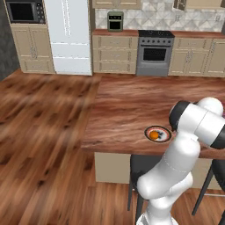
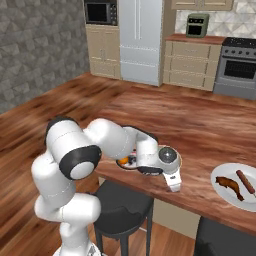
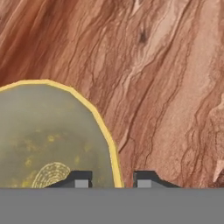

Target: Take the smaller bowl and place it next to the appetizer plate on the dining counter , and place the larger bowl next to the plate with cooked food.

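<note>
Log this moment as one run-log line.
tool: straddling rim of smaller bowl | bowl: on dining counter beside appetizer plate | larger bowl: not yet placed

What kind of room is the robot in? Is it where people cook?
Yes, it looks like a home kitchen. There is a stove against the back wall, a tall white fridge and a microwave set into the cabinets. In front is a long wooden dining counter with plates of food.
</note>
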Robot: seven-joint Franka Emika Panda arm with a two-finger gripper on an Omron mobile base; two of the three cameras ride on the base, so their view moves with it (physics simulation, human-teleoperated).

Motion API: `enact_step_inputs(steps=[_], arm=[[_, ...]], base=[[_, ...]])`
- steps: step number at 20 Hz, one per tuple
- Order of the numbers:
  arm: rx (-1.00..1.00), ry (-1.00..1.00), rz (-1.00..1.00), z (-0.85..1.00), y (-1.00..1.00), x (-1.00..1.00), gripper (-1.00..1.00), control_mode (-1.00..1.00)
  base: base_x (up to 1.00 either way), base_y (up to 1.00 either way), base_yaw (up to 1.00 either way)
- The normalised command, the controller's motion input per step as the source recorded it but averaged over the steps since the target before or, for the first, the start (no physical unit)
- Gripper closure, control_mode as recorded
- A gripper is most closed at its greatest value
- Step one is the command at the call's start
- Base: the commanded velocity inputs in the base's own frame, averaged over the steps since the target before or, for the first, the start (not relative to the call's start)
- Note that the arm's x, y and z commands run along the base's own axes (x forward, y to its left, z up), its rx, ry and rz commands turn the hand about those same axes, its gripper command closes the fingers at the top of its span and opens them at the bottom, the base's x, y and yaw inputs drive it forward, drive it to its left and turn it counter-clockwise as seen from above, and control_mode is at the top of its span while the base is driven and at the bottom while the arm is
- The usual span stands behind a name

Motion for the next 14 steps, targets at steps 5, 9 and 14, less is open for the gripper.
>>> enact_step_inputs(steps=[5,9,14], arm=[[0.07,-0.07,0.00,0.33,-0.16,-0.02,-1.00,-1.00],[0.05,-0.17,0.00,0.54,-0.04,-0.18,-1.00,-1.00],[0.02,-0.12,0.01,0.55,0.01,-0.60,-1.00,-1.00]], base=[[0.00,0.00,0.00],[0.00,0.00,0.00],[0.00,0.00,0.00]])
